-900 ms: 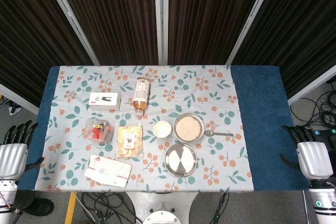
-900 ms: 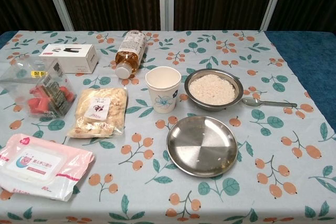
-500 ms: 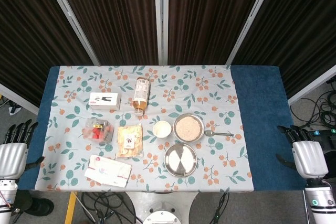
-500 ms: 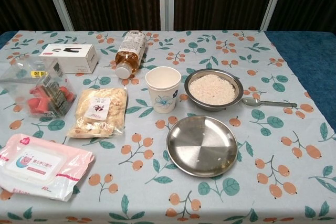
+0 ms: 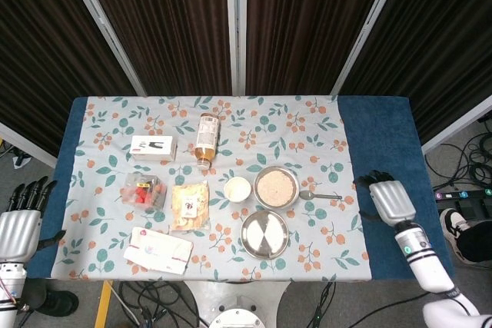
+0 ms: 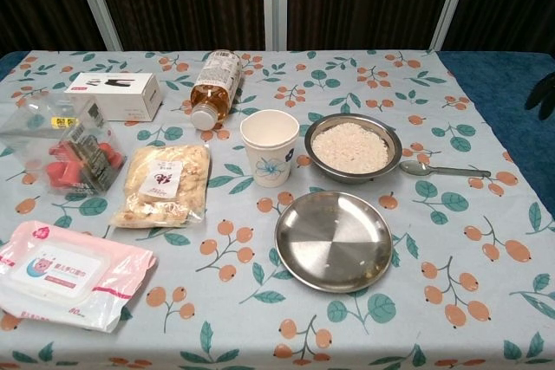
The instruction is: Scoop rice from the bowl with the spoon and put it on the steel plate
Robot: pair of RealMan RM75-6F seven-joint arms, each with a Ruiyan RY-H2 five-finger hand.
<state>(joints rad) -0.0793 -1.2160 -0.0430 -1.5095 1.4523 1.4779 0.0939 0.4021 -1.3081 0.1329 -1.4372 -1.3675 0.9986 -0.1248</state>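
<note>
A steel bowl of rice (image 5: 276,187) (image 6: 353,146) stands right of the table's middle. The metal spoon (image 5: 319,196) (image 6: 442,169) lies flat just right of it, its bowl end next to the rice bowl and its handle pointing right. Below the bowl sits the steel plate (image 5: 264,233) (image 6: 334,240), bare. My right hand (image 5: 388,199) hovers over the blue cloth edge right of the spoon handle, holding nothing, its fingers apart; a dark fingertip (image 6: 546,93) shows at the chest view's right edge. My left hand (image 5: 19,220) hangs off the table's left side, fingers spread.
A paper cup (image 5: 237,188) (image 6: 270,146) stands left of the bowl. A tea bottle (image 5: 206,140) lies behind it. Further left are a white box (image 5: 153,147), a strawberry container (image 5: 144,191), a snack bag (image 5: 190,205) and a wet-wipes pack (image 5: 157,250).
My right hand has swung in from beyond the table's right edge to the blue cloth near the spoon handle. The left hand and the objects have not moved.
</note>
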